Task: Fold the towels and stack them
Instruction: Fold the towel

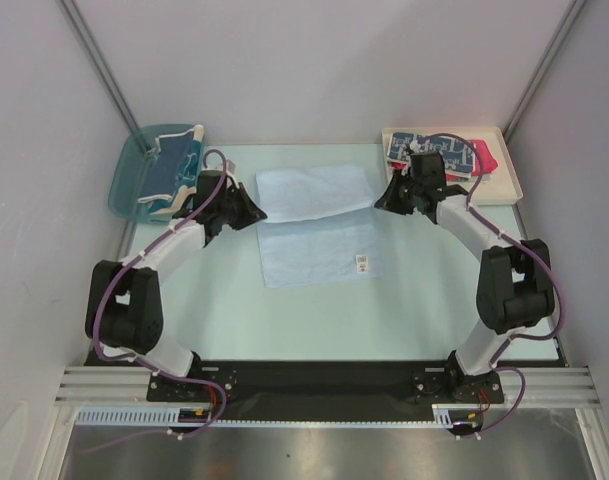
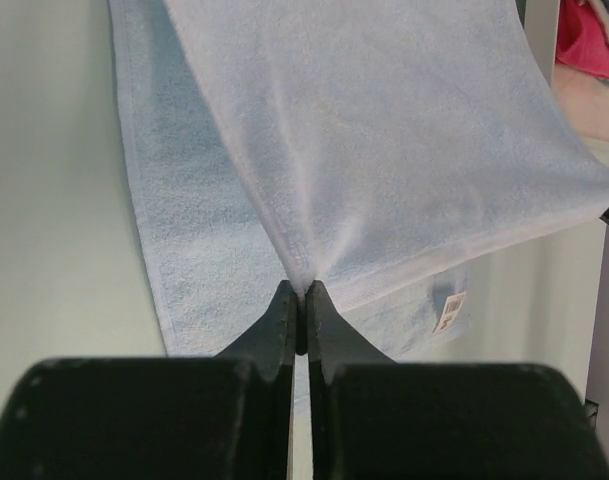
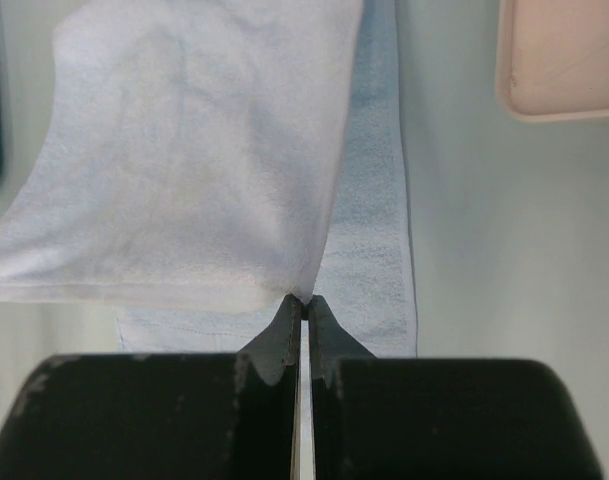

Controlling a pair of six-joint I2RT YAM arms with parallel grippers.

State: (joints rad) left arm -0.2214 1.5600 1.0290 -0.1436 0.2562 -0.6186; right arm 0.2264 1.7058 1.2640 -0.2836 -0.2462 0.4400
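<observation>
Light-blue towel [image 1: 314, 225] lies mid-counter [image 1: 424, 300], with one half lifted and doubled over the flat half. The left fingers [image 2: 302, 300] are clamped on one corner of the raised edge and the right fingers [image 3: 302, 305] on the other. Both pinch only the very tip of the hem.

Judged step: the first fold, with the edge in the air and not yet laid.

Risks for you to watch:
- The bite is thin. Any tug apart between the arms could pull a corner free and the fold drops crooked.
- The raised sheet sags between the two grips. If you lower unevenly, the edges will land skewed against the bottom layer.
- The bottom layer is unpinned, so dragging the top half may slide it.
- The right arm works near the cream tray [image 1: 511, 180], which holds other towels. A wide swing could knock it.
</observation>
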